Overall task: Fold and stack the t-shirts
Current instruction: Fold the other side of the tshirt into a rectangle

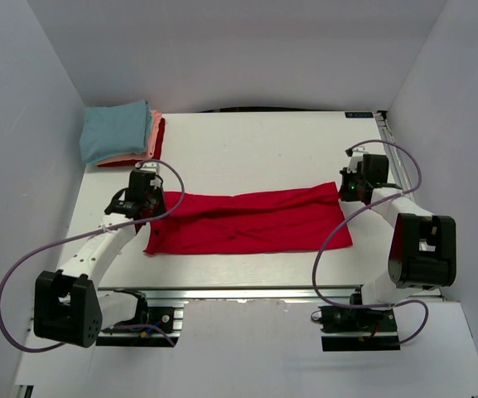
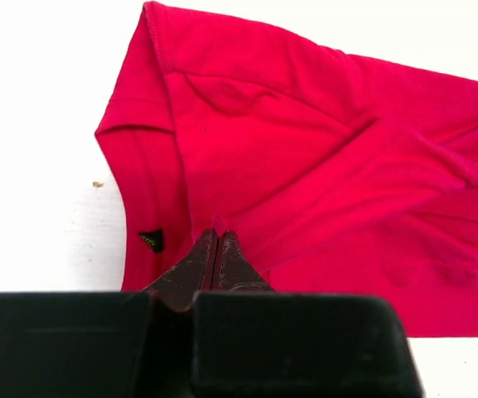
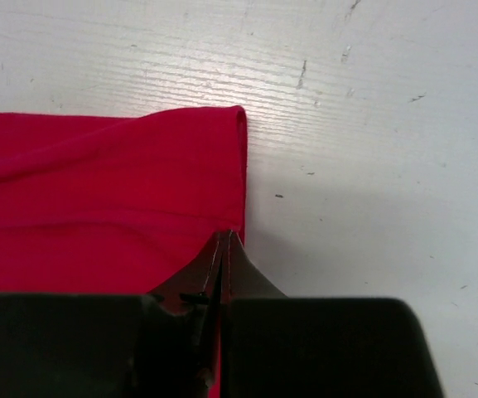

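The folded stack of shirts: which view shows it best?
Top external: the folded stack lies whole at the table's far left corner. Neither wrist view has it; both look at the red shirt.

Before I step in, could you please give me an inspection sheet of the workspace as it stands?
Surface: white table, lightly scuffed in the right wrist view.
Job's things: red t-shirt lies as a long band across the middle; folded stack in the far left corner, light blue on top, salmon-pink and red beneath.
Clutter: nothing seen.
Hands: left hand shut on the shirt's left end; right hand shut on its right edge.
Cables: a purple cable loops beside each arm.
Surroundings: plain white walls on three sides.
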You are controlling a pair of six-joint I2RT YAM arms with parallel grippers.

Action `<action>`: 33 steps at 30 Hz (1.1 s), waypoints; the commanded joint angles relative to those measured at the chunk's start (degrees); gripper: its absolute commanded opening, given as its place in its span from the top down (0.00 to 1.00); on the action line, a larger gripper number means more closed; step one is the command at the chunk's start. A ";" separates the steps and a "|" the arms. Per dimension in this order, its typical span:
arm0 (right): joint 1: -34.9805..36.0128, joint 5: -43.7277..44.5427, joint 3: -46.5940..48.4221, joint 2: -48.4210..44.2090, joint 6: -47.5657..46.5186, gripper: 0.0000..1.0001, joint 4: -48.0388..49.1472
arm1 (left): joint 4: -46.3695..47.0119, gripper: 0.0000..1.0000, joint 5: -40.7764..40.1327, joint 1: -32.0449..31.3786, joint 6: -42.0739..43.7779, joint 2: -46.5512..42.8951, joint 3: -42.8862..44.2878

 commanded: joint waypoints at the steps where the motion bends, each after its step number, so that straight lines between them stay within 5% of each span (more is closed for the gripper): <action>1: -1.25 -0.75 0.31 -2.35 -0.68 1.00 1.73 | -1.59 1.00 -1.89 -0.12 -1.13 -2.68 -0.06; 33: -2.30 -3.74 -7.15 -5.96 1.08 1.00 1.29 | -10.37 1.00 -0.57 -0.11 -7.28 -1.63 2.84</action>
